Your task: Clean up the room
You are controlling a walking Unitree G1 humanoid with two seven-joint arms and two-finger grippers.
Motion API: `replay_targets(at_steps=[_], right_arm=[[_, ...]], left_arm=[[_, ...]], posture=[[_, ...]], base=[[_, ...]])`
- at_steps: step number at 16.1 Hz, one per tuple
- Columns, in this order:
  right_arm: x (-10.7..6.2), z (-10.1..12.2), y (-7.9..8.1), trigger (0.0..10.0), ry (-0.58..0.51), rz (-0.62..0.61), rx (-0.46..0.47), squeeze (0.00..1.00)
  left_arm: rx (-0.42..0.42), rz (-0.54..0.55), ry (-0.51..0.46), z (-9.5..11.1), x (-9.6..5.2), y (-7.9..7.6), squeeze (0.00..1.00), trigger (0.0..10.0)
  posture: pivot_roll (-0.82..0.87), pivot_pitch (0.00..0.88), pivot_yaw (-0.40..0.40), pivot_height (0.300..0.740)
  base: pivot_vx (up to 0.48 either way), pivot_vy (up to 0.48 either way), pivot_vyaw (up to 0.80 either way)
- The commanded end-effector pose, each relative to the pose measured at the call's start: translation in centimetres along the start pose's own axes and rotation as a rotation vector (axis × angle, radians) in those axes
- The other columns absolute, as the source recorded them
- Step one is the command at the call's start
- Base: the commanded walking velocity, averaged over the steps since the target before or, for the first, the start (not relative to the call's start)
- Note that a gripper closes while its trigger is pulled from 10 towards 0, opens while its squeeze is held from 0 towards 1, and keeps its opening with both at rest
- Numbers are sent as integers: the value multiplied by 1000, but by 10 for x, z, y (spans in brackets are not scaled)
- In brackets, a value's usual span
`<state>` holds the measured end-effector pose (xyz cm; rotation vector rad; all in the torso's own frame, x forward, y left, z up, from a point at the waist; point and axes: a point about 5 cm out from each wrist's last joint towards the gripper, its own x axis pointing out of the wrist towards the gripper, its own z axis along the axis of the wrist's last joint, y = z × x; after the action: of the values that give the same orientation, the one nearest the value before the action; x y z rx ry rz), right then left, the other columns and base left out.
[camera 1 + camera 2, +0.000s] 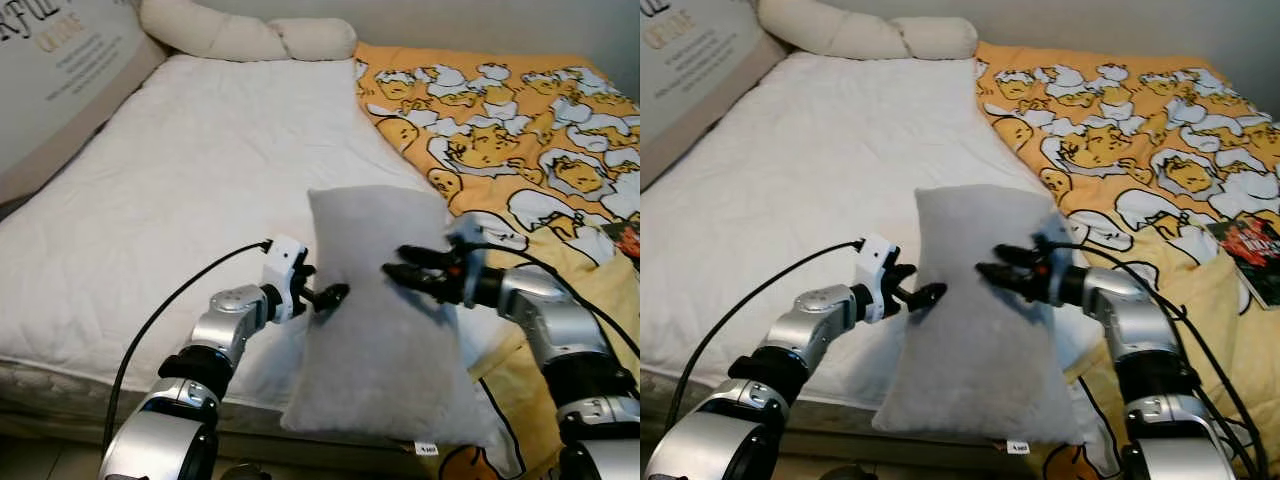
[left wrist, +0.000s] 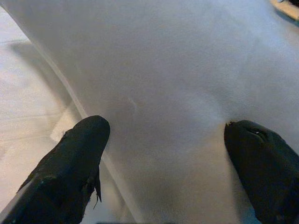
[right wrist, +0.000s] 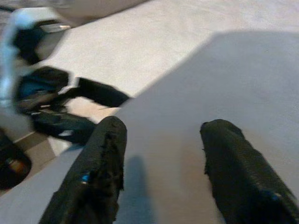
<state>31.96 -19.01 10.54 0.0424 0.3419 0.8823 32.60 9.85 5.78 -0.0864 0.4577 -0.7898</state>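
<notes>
A grey pillow (image 1: 375, 340) lies flat at the bed's front edge, its lower part hanging past the mattress (image 1: 200, 180). My left gripper (image 1: 330, 295) is at the pillow's left edge, open, with the pillow's edge (image 2: 187, 70) lying between its spread fingers. My right gripper (image 1: 400, 270) reaches across the pillow's top face near its upper middle. It is open too, both fingers lying over the grey cloth (image 3: 243, 84). In the right wrist view the left gripper (image 3: 98, 93) shows beyond the pillow's edge.
A yellow cartoon-print blanket (image 1: 500, 130) covers the bed's right half and drapes over the front edge. A long cream bolster (image 1: 240, 35) lies at the head. A printed board (image 1: 60, 70) leans along the left side. A dark book (image 1: 1255, 250) rests on the blanket at right.
</notes>
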Motion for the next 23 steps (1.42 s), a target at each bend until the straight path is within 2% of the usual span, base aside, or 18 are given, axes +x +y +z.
replay_targets(at_steps=[1, 4, 7, 8, 10, 12, 13, 16, 17, 19, 20, 21, 22, 23], right_arm=[[-10, -1, -9, 10000, -14, -69, 28, 1000], [-40, -5, -30, 10000, -77, -195, 163, 1000], [-63, -18, -43, 10000, -39, -288, 218, 1000], [-69, -31, -44, 10000, -1, -299, 257, 1000], [-68, -45, -40, 10000, 26, -285, 311, 1000], [-64, -60, -36, 10000, 46, -280, 382, 1000], [-60, -69, -32, 10000, 41, -259, 448, 1000], [-52, -76, -25, 10000, -7, -215, 565, 1000], [-46, -84, -19, 10000, 24, -196, 570, 1000], [-39, -94, -13, 10000, 67, -210, 585, 1000], [-33, -100, -10, 10000, 83, -224, 600, 1000], [-30, -100, -8, 10000, 83, -221, 606, 1000], [-26, -101, -6, 10000, 85, -221, 617, 1000], [-23, -102, -4, 10000, 90, -219, 623, 1000]], left_arm=[[-19, -27, 9, -5, -1, -1, 1000, 10000], [-46, -79, 41, -14, -9, 2, 1000, 10000], [-74, -31, 35, -16, -19, 15, 1000, 10000], [-102, 11, 20, -15, -28, 27, 1000, 10000], [-144, 39, 16, -16, -37, 36, 1000, 10000], [-250, 36, 1, -18, -41, 41, 1000, 10000], [-352, 36, -19, -21, -43, 42, 1000, 10000], [-461, 34, -52, -23, -42, 42, 1000, 10000], [-484, 10, -40, -25, -38, 37, 1000, 10000], [-430, -18, 23, -31, -27, 25, 1000, 10000], [-414, -50, 35, -33, -17, 14, 886, 10000], [-414, -53, 38, -33, -13, 10, 639, 10000], [-407, -55, 55, -35, -9, 5, 67, 10000], [-398, -54, 71, -37, -6, 2, 0, 10000]], posture=[[-52, 0, 8, 740], [-49, 0, 6, 740], [-55, 0, 15, 740], [-57, 0, 20, 740], [-57, 0, 21, 740], [-55, 0, 19, 740], [-55, 0, 20, 740], [-52, 0, 15, 740], [-54, 0, 17, 740], [-54, 0, 18, 740], [-55, 0, 19, 740], [-56, 0, 20, 740], [-56, 0, 22, 740], [-57, 0, 22, 740]], base=[[0, 0, 0], [0, 0, 0], [0, 0, 0], [0, 0, 0], [0, 0, 0], [0, 0, 0], [0, 0, 0], [0, 0, 0], [0, 0, 0], [0, 0, 0], [0, 0, 0], [0, 0, 0], [0, 0, 0], [0, 0, 0]])
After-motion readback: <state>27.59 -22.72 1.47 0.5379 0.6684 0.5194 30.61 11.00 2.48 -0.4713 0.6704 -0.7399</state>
